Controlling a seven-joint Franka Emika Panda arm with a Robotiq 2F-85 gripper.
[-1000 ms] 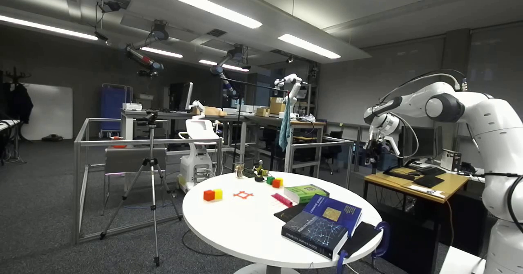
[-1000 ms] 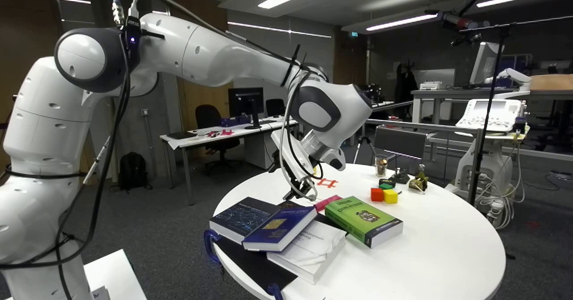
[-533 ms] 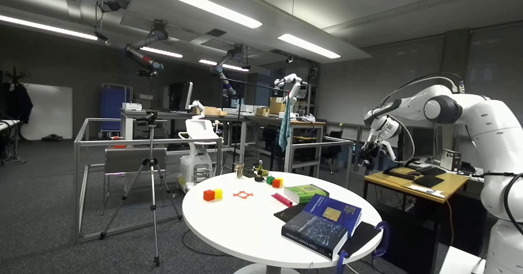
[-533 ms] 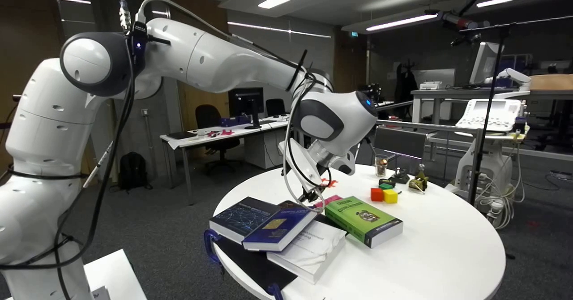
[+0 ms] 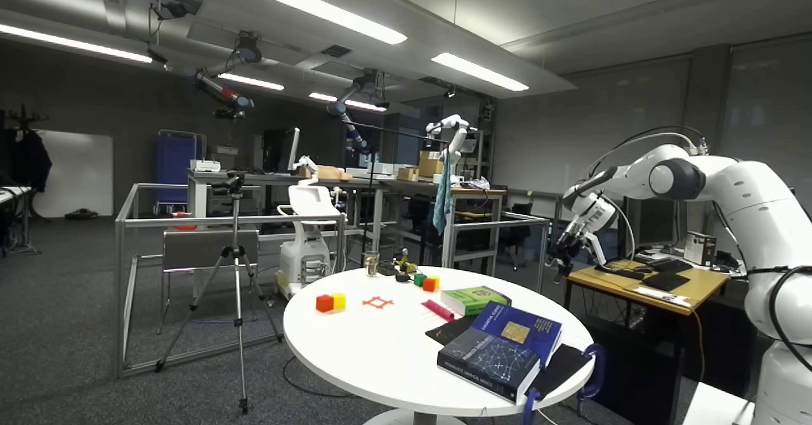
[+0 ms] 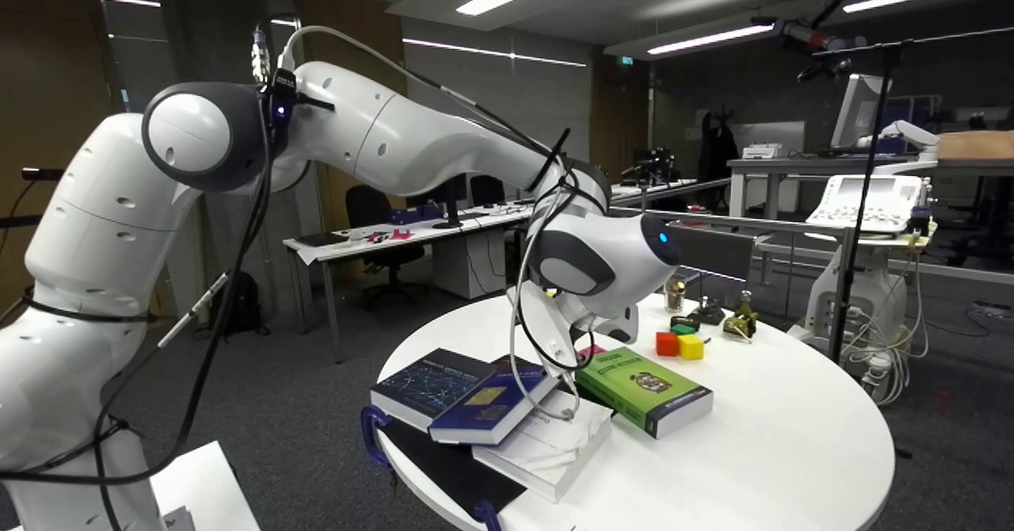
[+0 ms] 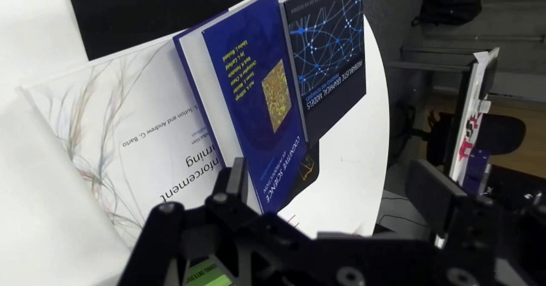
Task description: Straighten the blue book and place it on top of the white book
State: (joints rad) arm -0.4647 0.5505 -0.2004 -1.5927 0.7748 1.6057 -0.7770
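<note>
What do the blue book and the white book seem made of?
The blue book: likely paper, by its pale page edges, with a smooth, perhaps glossy board cover jutting past them. The white book: probably paper and card, by its smooth printed cover; finish unclear.

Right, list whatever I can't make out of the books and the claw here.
The claw: largely hidden in an exterior view by the white wrist bracket.
The white book: in the wrist view, the starts of its title lines are covered by the blue book.
The green book: in the wrist view only a strip shows; the claw hides part, and the bottom edge cuts it off.
</note>
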